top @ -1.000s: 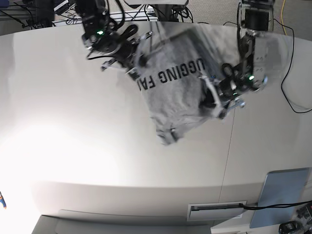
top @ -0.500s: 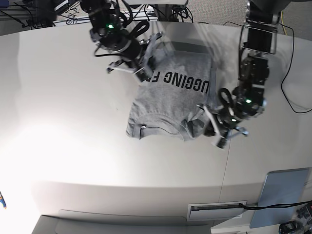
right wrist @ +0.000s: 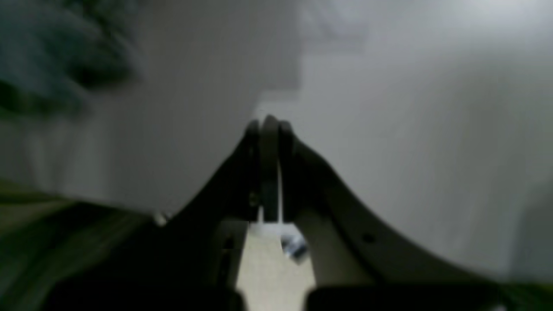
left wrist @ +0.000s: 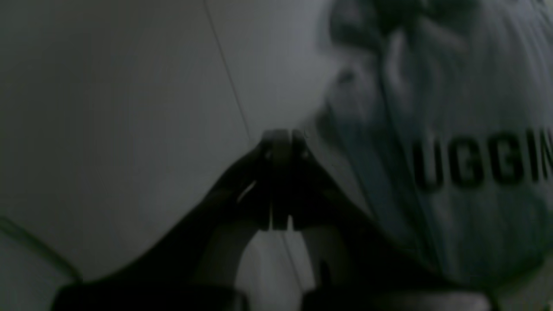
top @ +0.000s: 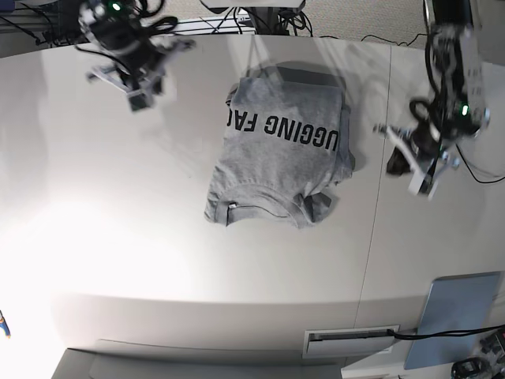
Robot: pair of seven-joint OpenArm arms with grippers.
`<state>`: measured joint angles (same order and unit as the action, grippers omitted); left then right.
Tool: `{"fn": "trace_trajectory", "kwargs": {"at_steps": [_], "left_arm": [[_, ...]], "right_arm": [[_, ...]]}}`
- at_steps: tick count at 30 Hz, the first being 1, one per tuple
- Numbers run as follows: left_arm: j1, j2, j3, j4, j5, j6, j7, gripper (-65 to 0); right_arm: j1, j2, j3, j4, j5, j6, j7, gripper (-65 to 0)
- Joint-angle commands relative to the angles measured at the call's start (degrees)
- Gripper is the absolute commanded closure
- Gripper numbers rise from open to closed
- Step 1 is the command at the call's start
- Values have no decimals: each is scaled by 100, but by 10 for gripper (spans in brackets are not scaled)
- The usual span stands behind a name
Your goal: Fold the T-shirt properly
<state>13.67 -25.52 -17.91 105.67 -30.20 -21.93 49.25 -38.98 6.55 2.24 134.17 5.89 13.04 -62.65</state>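
Note:
The heather-grey T-shirt (top: 280,150) lies on the white table, lettered side up, collar toward the front edge, with a bunched sleeve at its right. In the left wrist view the T-shirt (left wrist: 453,142) fills the right side. My left gripper (top: 410,170) hovers to the right of the shirt, apart from it; in its wrist view the left gripper (left wrist: 281,138) is shut and holds nothing. My right gripper (top: 142,95) hangs over the back left of the table, away from the shirt. Its wrist view shows the right gripper (right wrist: 268,123) shut and empty.
A flat blue-grey panel (top: 458,316) leans at the front right corner. A seam (top: 379,205) runs down the table to the right of the shirt. Cables lie beyond the back edge. Bright glare covers the front left of the table.
Both grippers have let go of the shirt and pulled away, the left one to the right, the right one to the back left. The shirt now rests flat on the table.

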Motion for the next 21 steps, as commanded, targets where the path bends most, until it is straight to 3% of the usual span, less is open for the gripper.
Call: {"fn": "trace_trajectory", "kwargs": {"at_steps": [1, 7, 13, 18, 21], "left_arm": [[236, -101, -223, 184, -131, 7, -37, 0], [2079, -96, -938, 275, -350, -210, -2, 0], [3816, 105, -997, 155, -345, -308, -741, 0], [4153, 634, -907, -669, -308, -1451, -1034, 0], [3956, 850, -726, -1611, -2, -1751, -1696, 0]], "right_arm": [[-227, 9, 153, 83, 28, -9, -37, 0], [-1309, 9, 938, 83, 28, -9, -160, 0], [-2291, 9, 1128, 83, 28, -4, -201, 0], [-2459, -4, 1128, -944, 0, 0, 575, 0], [-2122, -2, 1128, -2214, -260, -2, 1283, 0]]}}
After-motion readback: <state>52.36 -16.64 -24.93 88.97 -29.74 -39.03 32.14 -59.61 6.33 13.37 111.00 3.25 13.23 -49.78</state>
